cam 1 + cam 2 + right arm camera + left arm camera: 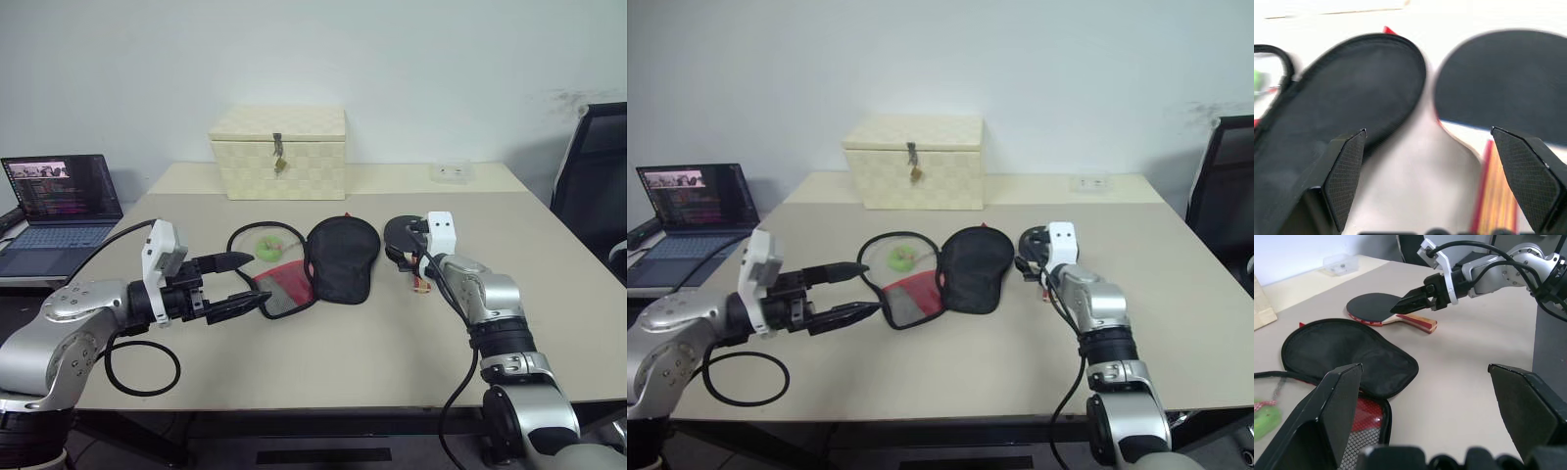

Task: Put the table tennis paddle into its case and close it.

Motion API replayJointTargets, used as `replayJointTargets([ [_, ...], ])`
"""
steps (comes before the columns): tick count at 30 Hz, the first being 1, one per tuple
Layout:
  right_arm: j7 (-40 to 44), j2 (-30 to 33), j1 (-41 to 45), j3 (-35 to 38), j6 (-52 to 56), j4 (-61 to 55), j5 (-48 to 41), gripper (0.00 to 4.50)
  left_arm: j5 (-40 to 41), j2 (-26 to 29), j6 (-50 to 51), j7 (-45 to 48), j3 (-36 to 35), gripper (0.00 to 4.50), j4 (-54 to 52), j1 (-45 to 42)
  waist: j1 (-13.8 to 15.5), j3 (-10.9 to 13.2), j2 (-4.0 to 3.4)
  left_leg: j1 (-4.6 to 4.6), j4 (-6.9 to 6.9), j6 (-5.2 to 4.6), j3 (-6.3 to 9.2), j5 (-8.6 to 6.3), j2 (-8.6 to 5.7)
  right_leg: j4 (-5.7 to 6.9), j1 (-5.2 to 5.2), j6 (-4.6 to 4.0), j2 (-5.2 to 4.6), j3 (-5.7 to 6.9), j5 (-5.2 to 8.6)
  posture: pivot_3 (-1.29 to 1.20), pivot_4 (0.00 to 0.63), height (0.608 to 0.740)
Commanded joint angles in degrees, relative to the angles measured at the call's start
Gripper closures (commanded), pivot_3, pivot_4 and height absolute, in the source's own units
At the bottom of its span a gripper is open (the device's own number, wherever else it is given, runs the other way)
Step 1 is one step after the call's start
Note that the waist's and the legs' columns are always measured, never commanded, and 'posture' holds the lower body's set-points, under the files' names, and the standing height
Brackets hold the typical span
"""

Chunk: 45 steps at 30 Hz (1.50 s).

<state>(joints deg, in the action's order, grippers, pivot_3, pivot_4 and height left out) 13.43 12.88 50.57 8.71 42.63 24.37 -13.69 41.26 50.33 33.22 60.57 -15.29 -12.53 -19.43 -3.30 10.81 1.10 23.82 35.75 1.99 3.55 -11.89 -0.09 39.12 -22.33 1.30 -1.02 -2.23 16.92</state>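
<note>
The paddle (1374, 307) lies flat on the desk (392, 352), right of the middle, its round black blade toward the far edge and its pale, red-edged handle pointing to the near edge. The right gripper (1432, 171) hovers just over the handle end, its two black fingers (1344, 171) spread wide and holding nothing; the blade lies ahead of the fingertips and the handle shows between them, nearer the right one. In the left wrist view the same fingers are poised above the join of blade and handle, and whether they touch it cannot be told.

The case (343, 257) lies at the middle of the desk, just to the left of the paddle and apart from it, opened out: a black half lies toward the paddle, and a red and mesh half (286, 288) lies toward the left gripper (235, 284). A black rim runs round the mesh half, with a small green thing (267, 247) in its far part.

The left gripper hangs level near the desk's left side, fingers wide apart and empty, their tips just short of the mesh half.

A cream checkered box (279, 152) stands by the far edge, and a laptop (59, 211) sits off the left edge.
</note>
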Motion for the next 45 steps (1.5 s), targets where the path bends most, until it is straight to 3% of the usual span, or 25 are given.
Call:
replayJointTargets([
  [1,0.4,-2.0,0.4,0.9,2.4,-4.6,-3.1,0.03,-0.5,0.0,-1.7,0.9,0.0,0.0,0.3,-1.7,-0.1,0.0,0.0,0.0,0.0,0.0,-0.01,0.0,0.0,0.0,0.0,0.0,0.0,0.0,0.0,0.0,0.15,0.74],
  [18,-6.6,0.5,0.4,-0.3,-2.9,5.6,4.5,0.03,-1.9,-0.7,-3.8,2.1,0.4,0.0,1.7,-1.3,0.0,0.0,0.0,0.01,0.0,0.0,-0.14,0.0,-0.02,0.0,-0.01,0.01,-0.01,-0.03,0.0,0.0,0.15,0.74],
  [28,-6.5,0.0,8.1,-1.3,-12.4,25.5,7.8,0.03,-2.5,-1.3,-3.8,1.5,1.0,0.0,1.9,-2.5,-0.1,0.0,0.02,-0.04,0.03,0.0,-0.25,0.0,-0.01,0.04,0.0,0.02,0.02,-0.04,-0.01,0.0,0.15,0.74],
  [32,-7.6,0.7,10.1,-0.2,-14.7,31.6,8.2,0.91,-2.7,-1.4,-3.8,1.3,0.9,0.0,1.7,-2.3,-0.2,0.0,0.03,-0.11,0.07,0.0,-0.31,0.0,0.0,0.06,0.04,0.07,0.03,-0.04,-0.05,0.0,0.15,0.74],
  [39,-13.3,1.4,10.6,3.6,-17.5,33.1,6.7,3.33,-2.6,-1.3,-3.6,0.9,0.3,0.0,0.9,-1.4,0.0,0.0,0.05,-0.15,0.11,0.0,-0.33,0.01,-0.01,0.05,0.1,0.1,0.03,-0.06,-0.07,0.0,0.15,0.74],
  [45,-12.8,0.7,9.4,2.5,-13.4,19.4,6.0,3.36,-2.2,-0.9,-3.3,0.5,-0.8,0.0,0.6,-0.7,0.1,0.0,0.0,-0.01,0.09,-0.01,-0.28,0.01,-0.04,0.03,0.0,0.1,0.01,-0.08,-0.08,0.0,0.15,0.74],
])
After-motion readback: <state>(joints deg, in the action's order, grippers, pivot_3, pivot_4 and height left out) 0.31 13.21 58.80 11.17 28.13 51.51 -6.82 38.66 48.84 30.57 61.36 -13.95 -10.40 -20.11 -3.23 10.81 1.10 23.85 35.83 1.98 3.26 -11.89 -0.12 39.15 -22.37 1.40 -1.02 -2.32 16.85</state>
